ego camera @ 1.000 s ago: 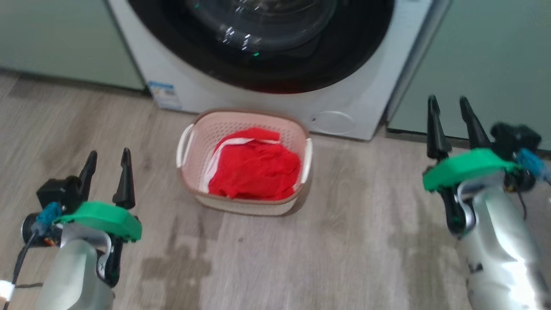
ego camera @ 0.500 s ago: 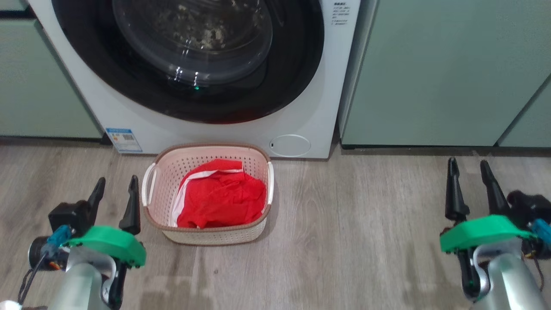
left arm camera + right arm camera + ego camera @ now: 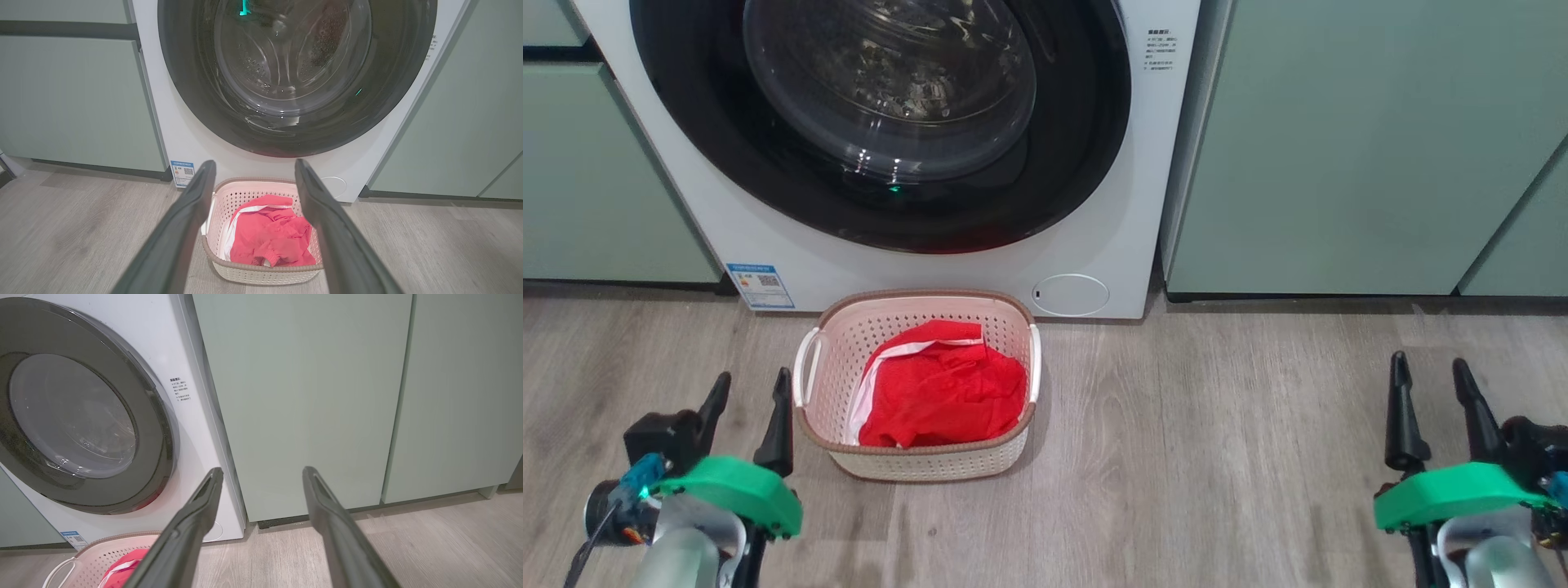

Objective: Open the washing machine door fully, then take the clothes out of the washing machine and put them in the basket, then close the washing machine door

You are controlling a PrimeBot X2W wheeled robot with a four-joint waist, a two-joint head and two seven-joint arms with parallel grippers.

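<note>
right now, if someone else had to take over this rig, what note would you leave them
Left gripper: open, empty, above the floor just left of the basket.
Right gripper: open, empty, far to the right, before the green cabinets.
Clothes: red bundle inside the basket, which stands on the floor right in front of the washing machine.
Washing machine door: flush against the front, looks shut; no clothes seen through its glass.
Done: all three steps, by how things lie.
Left: probably nothing; the latch cannot be judged from here.
</note>
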